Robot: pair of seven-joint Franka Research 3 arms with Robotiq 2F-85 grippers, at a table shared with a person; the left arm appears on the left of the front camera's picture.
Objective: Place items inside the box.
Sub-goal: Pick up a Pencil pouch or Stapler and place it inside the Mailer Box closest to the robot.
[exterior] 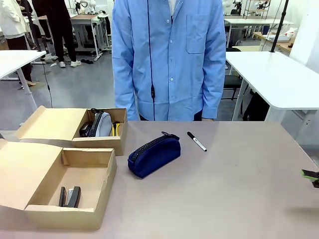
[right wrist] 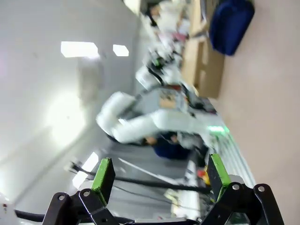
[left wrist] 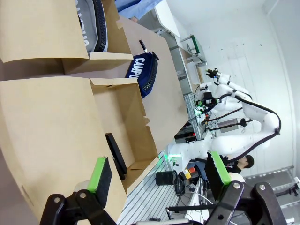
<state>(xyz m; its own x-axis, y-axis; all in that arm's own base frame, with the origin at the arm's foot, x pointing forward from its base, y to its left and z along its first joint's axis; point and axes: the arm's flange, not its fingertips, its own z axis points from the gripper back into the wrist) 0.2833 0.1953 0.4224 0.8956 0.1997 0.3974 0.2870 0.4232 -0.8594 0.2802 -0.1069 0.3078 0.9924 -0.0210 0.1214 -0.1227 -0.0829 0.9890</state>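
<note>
Fingers on our left gripper and right gripper stand apart, empty; we think the navy pencil case goes in the box next.

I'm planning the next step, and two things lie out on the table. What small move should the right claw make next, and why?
Probably swing the right claw left toward the black marker pen. Its jaws stand open and empty at the table's right side. The marker and the navy pencil case lie outside the cardboard boxes, and the marker is the nearer of the two.
</note>
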